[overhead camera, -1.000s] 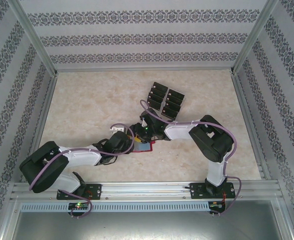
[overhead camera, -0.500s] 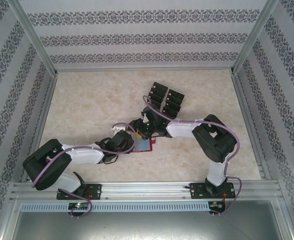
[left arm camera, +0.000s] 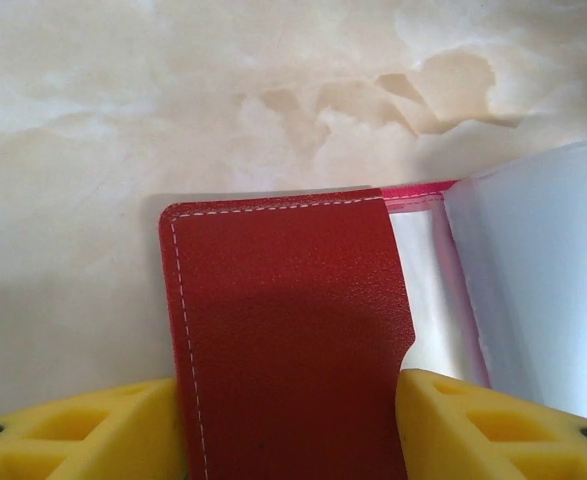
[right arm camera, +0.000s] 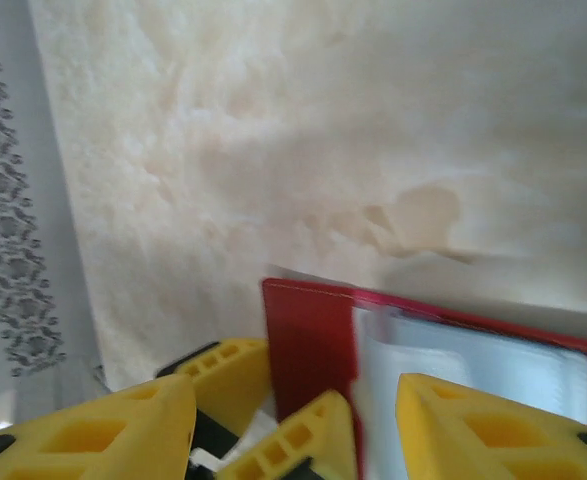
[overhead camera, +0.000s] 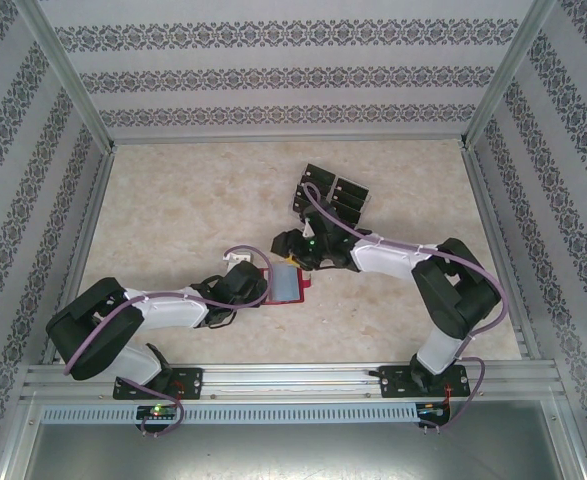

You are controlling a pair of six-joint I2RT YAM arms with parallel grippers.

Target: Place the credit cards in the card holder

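The card holder (overhead camera: 287, 285) is a red wallet lying open on the table, grey-blue inside facing up. My left gripper (overhead camera: 265, 287) is shut on its left red flap (left arm camera: 293, 330), one yellow finger (left arm camera: 83, 430) against each edge. My right gripper (overhead camera: 291, 258) hovers just beyond the wallet's far edge, open, with nothing between its fingers. In the right wrist view the wallet (right arm camera: 308, 340) lies below, with the left gripper's fingers (right arm camera: 223, 375) beside it. Several black credit cards (overhead camera: 330, 195) stand in a clear slotted stand behind the right wrist.
The marble-patterned table (overhead camera: 173, 220) has patterned walls on three sides and aluminium posts at its corners. The card stand sits at the centre back, partly covered by the right arm's cable (overhead camera: 318, 205). Both arm bases are bolted to the rail at the near edge.
The right gripper has drawn back from over the wallet toward the far side, uncovering the grey-blue inside. The left gripper has kept its hold on the flap.
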